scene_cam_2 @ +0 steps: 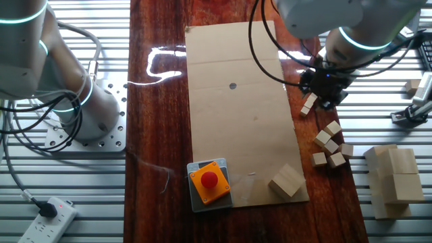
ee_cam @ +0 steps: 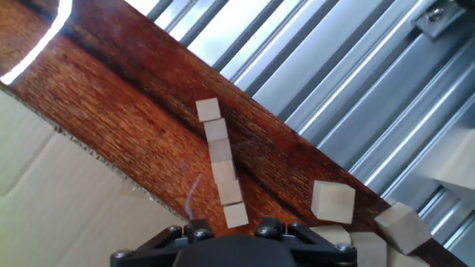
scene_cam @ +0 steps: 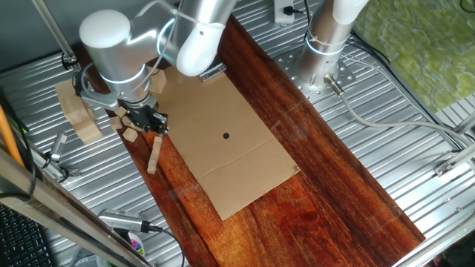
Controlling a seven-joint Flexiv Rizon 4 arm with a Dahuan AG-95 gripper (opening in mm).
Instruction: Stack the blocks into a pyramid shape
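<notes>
Black two-finger gripper (scene_cam_2: 322,91) is hovering over the row of tiny pale wooden cubes (ee_cam: 220,172); jaws are partly open and not holding anything. Risk: a low descent is liable to be knocking the row crooked.

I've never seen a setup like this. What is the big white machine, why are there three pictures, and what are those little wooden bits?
The white machine is a robot arm; its black gripper is its hand. Two pictures come from fixed cameras on different sides of the table, the third from a camera on the hand. On the dark wooden board lie a cardboard sheet, a red push button, a line of small blocks and loose small cubes. Bigger wooden pieces sit alongside. The hand holds nothing.
</notes>
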